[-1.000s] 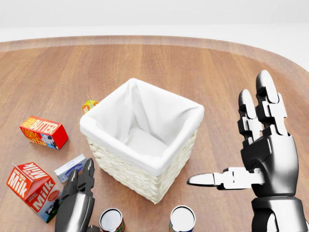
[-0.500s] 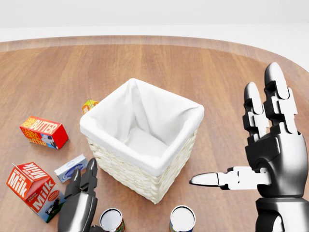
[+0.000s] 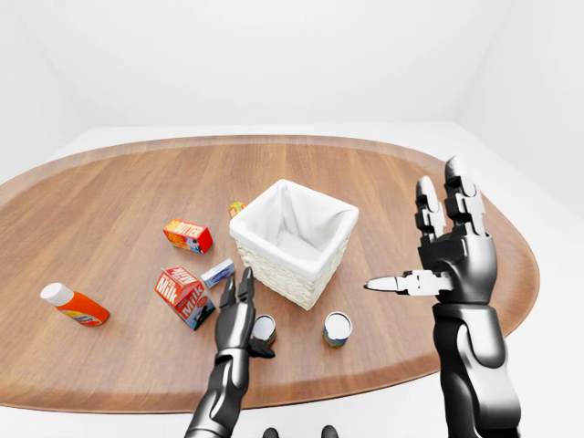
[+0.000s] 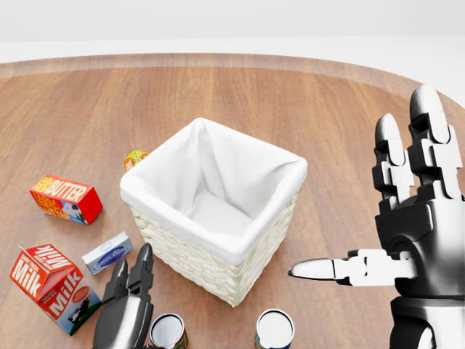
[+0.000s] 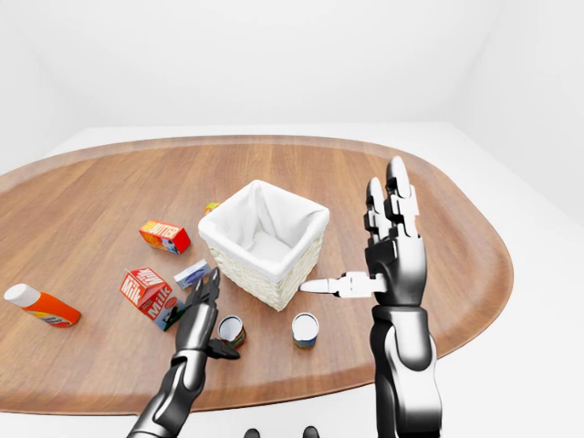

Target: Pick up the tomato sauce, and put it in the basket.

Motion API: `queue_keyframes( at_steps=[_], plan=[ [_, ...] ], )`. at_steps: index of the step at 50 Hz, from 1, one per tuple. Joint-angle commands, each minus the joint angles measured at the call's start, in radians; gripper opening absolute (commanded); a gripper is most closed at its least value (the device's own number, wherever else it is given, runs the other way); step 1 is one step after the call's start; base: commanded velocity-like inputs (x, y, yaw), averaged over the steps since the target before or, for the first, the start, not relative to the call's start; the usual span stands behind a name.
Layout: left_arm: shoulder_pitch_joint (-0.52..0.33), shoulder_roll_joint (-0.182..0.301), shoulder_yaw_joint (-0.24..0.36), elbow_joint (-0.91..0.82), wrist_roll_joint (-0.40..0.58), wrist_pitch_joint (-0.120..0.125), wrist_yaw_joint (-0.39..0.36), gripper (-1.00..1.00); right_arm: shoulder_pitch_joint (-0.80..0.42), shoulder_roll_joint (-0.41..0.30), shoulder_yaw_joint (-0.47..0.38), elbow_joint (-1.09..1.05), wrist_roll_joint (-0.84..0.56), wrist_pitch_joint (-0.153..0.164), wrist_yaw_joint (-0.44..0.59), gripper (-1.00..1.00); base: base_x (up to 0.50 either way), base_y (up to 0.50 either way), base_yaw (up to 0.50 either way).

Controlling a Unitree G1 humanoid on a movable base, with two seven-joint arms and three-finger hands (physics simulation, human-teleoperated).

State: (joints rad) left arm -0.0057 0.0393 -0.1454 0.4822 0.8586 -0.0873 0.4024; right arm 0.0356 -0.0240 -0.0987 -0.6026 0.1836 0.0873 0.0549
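Butter box (image 4: 65, 198), milk carton (image 4: 49, 286), orange bottle (image 3: 75, 306) on wooden table (image 3: 119, 210), bottle far left.

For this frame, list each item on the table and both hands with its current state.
basket: upright, white liner, nothing inside.
left can: upright, beside the left hand.
right can: upright, untouched.
milk carton: lying on its side.
butter box: lying flat.
orange bottle: lying on its side.
small blue box: lying flat.
left hand: open, low by the left can.
right hand: open, raised, holding nothing.
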Motion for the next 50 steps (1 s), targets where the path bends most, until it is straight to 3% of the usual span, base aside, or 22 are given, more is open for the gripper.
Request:
queue_keyframes(
  at_steps=[1, 13, 20, 50],
  plan=[
    [0.021, -0.006, -0.015, -0.022, 0.013, 0.000, -0.004, 1.00, -0.001, 0.000, -0.002, -0.012, 0.005, 0.000, -0.002, 1.00, 0.00, 0.00, 0.00],
    [0.040, -0.006, -0.024, -0.049, 0.015, 0.000, -0.012, 1.00, -0.003, -0.001, -0.005, -0.019, 0.008, 0.000, -0.003, 1.00, 0.00, 0.00, 0.00],
    [-0.024, -0.006, -0.017, 0.076, 0.017, 0.000, 0.045, 1.00, -0.005, -0.001, -0.004, -0.009, 0.007, 0.000, -0.001, 1.00, 0.00, 0.00, 0.00],
    [-0.067, -0.012, -0.014, 0.160, 0.030, 0.000, 0.082, 1.00, -0.004, -0.001, -0.006, -0.030, 0.014, 0.000, -0.004, 1.00, 0.00, 0.00, 0.00]
  ],
)
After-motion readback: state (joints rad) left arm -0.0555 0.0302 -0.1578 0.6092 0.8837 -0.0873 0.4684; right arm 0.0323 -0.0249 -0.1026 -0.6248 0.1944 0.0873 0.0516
